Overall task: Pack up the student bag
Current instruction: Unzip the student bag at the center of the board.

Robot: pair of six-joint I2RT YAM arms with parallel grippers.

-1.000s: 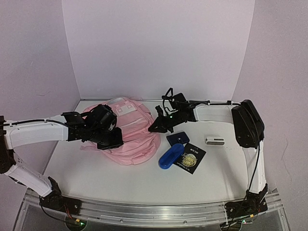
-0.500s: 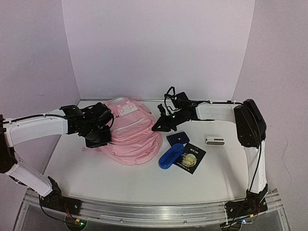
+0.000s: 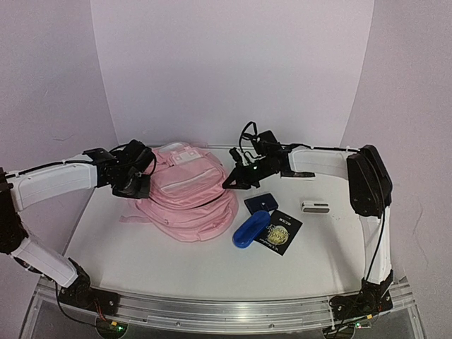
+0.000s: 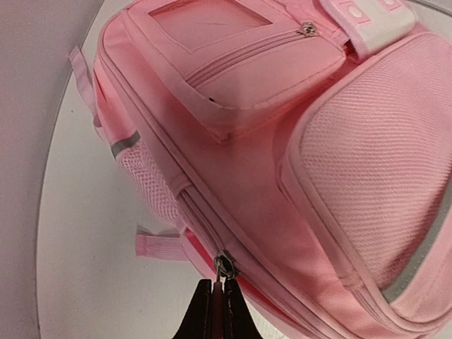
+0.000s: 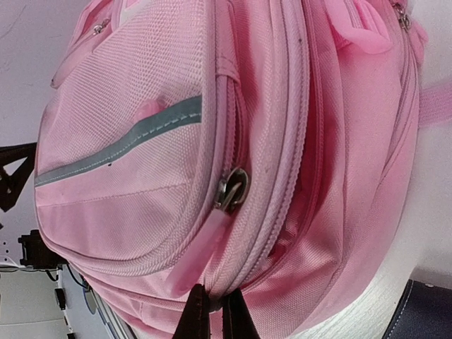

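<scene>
Student bag [image 3: 191, 201] lies on the table [image 3: 141, 261] between the two arms, front pockets up, towards the back left; the left gripper [image 4: 216, 298] has its fingers together on a thin zip pull [image 4: 219, 280] that hangs from a metal slider [image 4: 224, 265] on the side zip; around that point the left wrist view shows a mesh side pocket [image 4: 152, 187], a loose pink strap [image 4: 159, 245] and a flat front pocket [image 4: 233, 67] with its own small zip; from above, this gripper [image 3: 138, 189] sits at the bag's left edge; the right gripper [image 5: 212, 300] is closed as well, its tips against the bag's seam just beside a pink pull tab [image 5: 201, 247], and I cannot tell whether it pinches anything; the tab hangs from a second slider [image 5: 232, 189] below a grey stripe [image 5: 120, 148]; from above it [image 3: 227, 185] meets the bag's right edge; to the right of the bag lie a dark blue wallet [image 3: 260, 203], a blue case [image 3: 251, 229], a black booklet [image 3: 281, 232] with a gold emblem, and, further right, a small white device [image 3: 315, 207]
</scene>
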